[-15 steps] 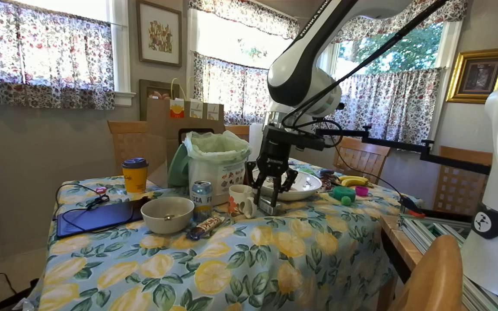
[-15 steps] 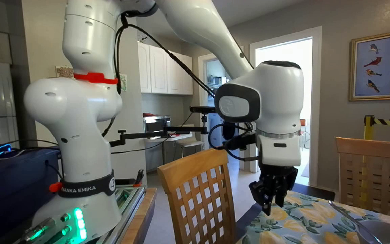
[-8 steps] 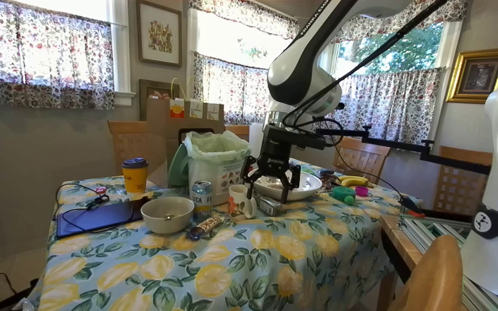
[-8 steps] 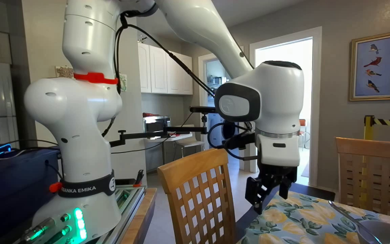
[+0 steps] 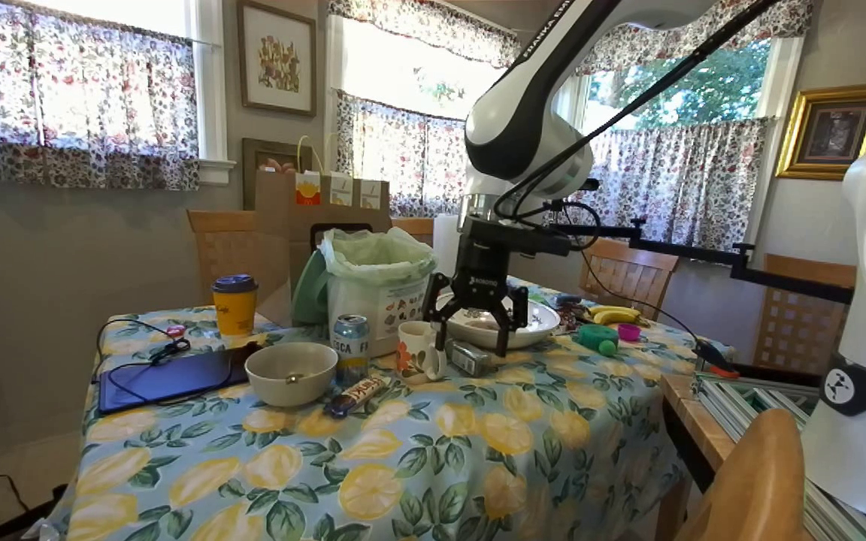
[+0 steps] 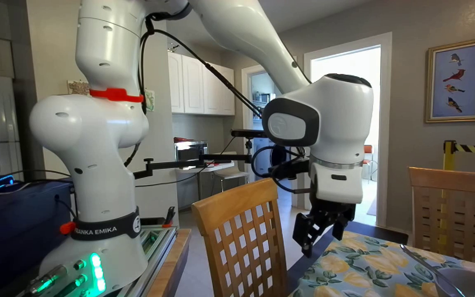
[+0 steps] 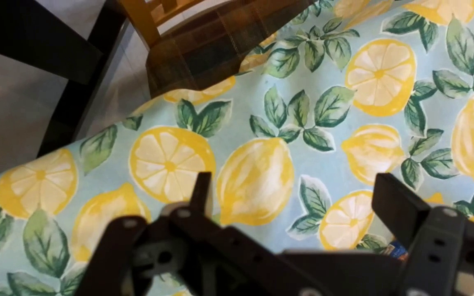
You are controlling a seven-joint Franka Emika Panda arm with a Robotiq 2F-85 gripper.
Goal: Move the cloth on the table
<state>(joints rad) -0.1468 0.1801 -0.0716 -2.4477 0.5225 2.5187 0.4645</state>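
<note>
The cloth [image 5: 369,481], pale blue with yellow lemons and green leaves, spreads over the table and hangs down its near side in an exterior view. Its far corner [image 6: 369,264] also shows in an exterior view. The table itself is mostly hidden beneath it. My gripper [image 5: 470,350] hangs pointing down over the robot-side part of the cloth, fingers apart. From the opposite side, the gripper [image 6: 322,244] appears at the cloth's edge. In the wrist view, lemons of the cloth [image 7: 257,181] fill the wide gap of the gripper [image 7: 294,179], and nothing is held.
Around the gripper on the cloth are a mug [image 5: 412,353], a silver object [image 5: 469,358] and a large dish [image 5: 542,323]. A can [image 5: 350,349], bowl [image 5: 292,379], candy bar [image 5: 358,397] and lined bin [image 5: 380,300] stand to one side. A wooden chair [image 6: 241,231] is close to the arm.
The gripper's fingers have spread from partly closed to wide apart. The hand has shifted and tilted slightly, toward the robot's base. The cloth shows no clear movement.
</note>
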